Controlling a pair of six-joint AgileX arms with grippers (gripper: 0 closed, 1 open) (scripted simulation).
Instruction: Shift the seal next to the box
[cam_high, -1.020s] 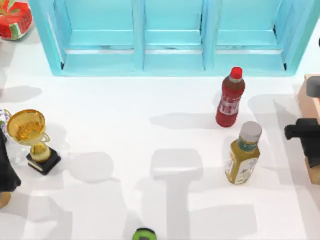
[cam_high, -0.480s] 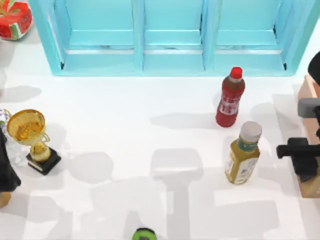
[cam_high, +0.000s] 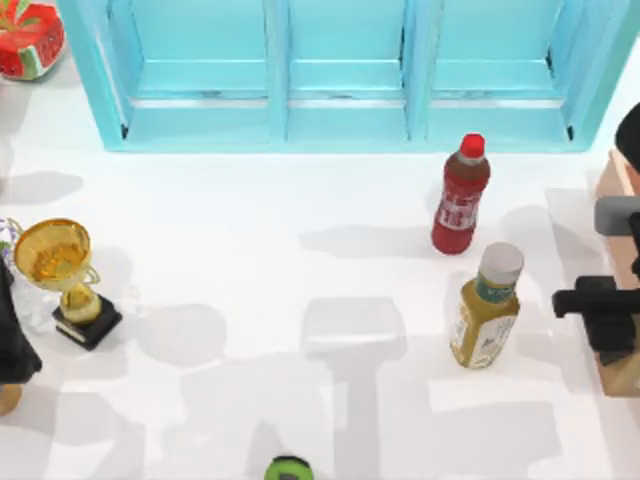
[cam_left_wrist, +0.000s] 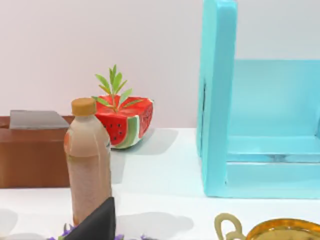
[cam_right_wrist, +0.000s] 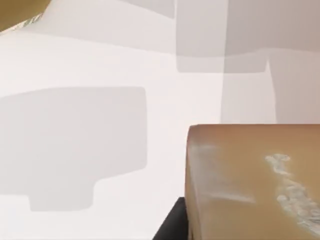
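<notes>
Right gripper (cam_high: 612, 325), table's right edge: over the small tan-brown upright block seal (cam_right_wrist: 252, 182), jaw state not discernible. Large salmon-pink box (cam_high: 612, 180) just behind. Seal apparently not yet placed. Left arm parked at left edge.

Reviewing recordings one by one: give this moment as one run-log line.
right gripper: at table's right edge, over the seal | box: just behind | left arm: parked at left edge
</notes>
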